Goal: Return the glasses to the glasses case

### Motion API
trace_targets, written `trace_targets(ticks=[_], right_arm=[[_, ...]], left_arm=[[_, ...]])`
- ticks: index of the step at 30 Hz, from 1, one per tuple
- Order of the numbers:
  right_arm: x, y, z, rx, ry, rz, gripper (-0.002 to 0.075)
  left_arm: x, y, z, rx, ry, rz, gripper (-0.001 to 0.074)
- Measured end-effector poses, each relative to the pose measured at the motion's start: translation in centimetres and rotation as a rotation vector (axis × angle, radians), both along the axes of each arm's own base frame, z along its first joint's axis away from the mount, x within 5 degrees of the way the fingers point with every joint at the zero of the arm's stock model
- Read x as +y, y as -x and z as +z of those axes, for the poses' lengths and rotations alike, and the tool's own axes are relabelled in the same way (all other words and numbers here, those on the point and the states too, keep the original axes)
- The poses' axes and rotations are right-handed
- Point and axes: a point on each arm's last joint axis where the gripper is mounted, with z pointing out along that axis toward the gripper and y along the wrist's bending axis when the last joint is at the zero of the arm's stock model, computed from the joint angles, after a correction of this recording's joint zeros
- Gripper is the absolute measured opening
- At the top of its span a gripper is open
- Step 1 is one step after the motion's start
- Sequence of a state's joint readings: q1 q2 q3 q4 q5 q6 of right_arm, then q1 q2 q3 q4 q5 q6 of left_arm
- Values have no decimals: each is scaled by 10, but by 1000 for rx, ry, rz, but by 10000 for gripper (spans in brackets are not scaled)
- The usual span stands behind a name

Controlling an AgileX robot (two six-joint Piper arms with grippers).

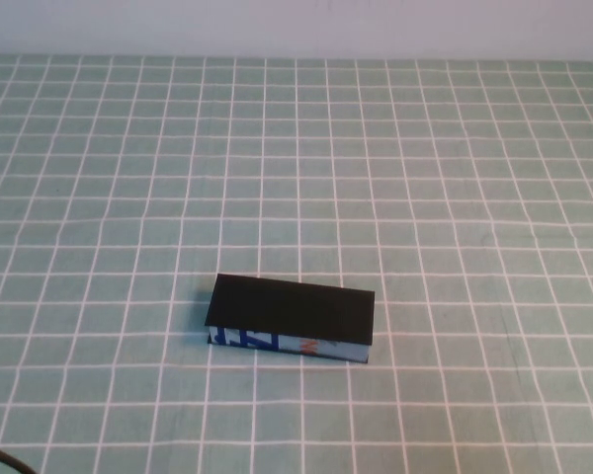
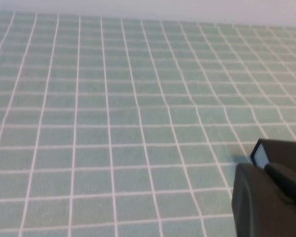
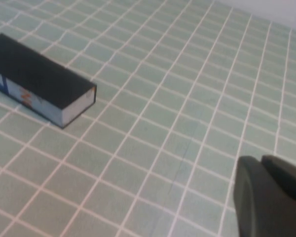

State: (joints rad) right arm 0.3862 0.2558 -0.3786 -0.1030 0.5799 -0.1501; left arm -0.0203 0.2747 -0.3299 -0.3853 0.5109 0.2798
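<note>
The glasses case (image 1: 291, 321) lies alone on the green checked tablecloth (image 1: 455, 178), a little toward the robot's side of the middle, with its flat black lid down and its blue, white and orange printed side turned to the robot, so the long front edge is easy to reach from both arms. The glasses cannot be seen in any view; since the lid is down, I judge that they are probably already inside the case and the task is at its end, but the pictures cannot confirm what the box holds. Neither arm appears in the high view, which suggests both are pulled back to the robot's edge of the table, away from the case, as parked arms would be. In the right wrist view the right gripper (image 3: 274, 197) shows only as a dark body at the corner, hanging over bare cloth well apart from the case; its jaws are closed and it holds nothing. In the left wrist view the left gripper (image 2: 266, 200) is also only a dark shape near the edge, with one end of the case just behind it; whether its jaws are wide or narrow I cannot tell
</note>
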Motion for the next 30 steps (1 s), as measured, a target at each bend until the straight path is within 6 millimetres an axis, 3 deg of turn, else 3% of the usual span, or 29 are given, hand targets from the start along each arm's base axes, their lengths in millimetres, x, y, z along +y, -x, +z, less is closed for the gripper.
trace_targets(ticks=[5, 30], right_arm=[[-1, 4, -18, 17, -3, 2, -11], [0, 5, -19, 27, -28, 7, -11]], left_arm=[[1, -1, -5, 9, -5, 9, 1], [2, 2, -6, -16, -18, 14, 1]])
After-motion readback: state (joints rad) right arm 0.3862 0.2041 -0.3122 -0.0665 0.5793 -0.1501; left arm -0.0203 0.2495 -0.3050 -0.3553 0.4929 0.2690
